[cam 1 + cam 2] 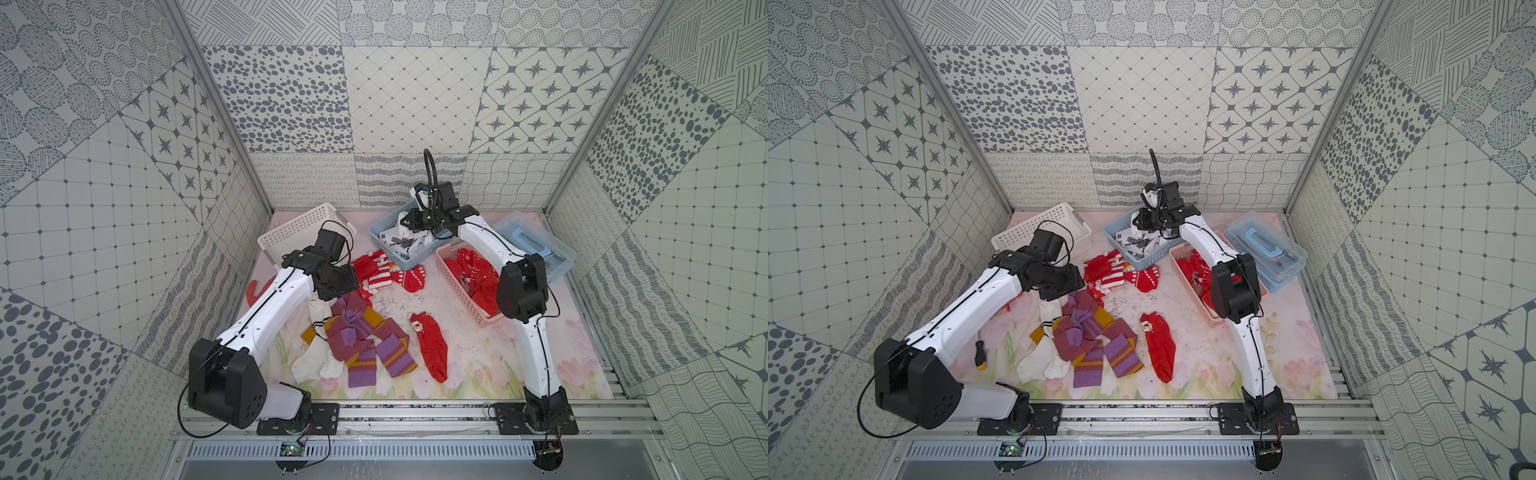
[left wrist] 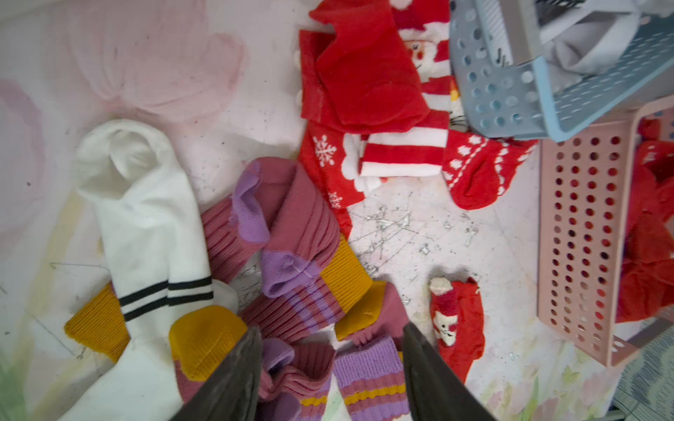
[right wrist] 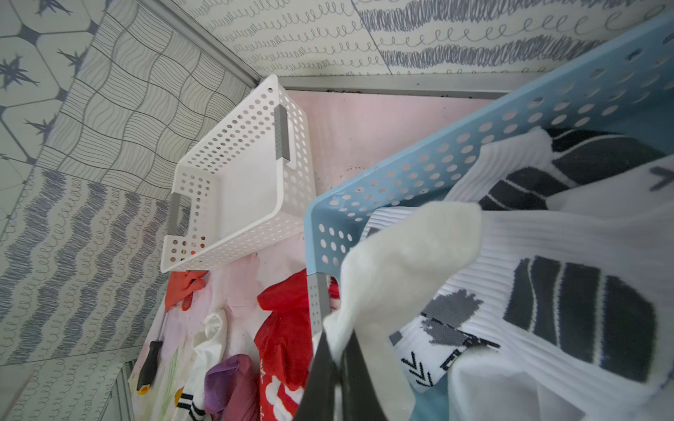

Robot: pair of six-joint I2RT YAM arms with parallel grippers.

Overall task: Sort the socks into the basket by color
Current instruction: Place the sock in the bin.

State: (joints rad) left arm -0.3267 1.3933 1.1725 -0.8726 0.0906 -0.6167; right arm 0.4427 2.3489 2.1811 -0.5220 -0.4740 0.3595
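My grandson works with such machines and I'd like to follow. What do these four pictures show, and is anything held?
These are two robot arms bolted to a rail at the table's front: the left arm and the right arm. Two pictures come from two cameras overhead; the other two from a small camera on each wrist. On the flowered mat stand a white basket, a blue basket of white patterned socks, a pink basket of red ones and a clear lidded box. Loose purple socks, red socks and white socks lie nearer, with a screwdriver and an orange glove. The right arm's jaws are shut on a white sock over the blue basket. The left arm's jaws stand open above the purple socks, holding nothing.
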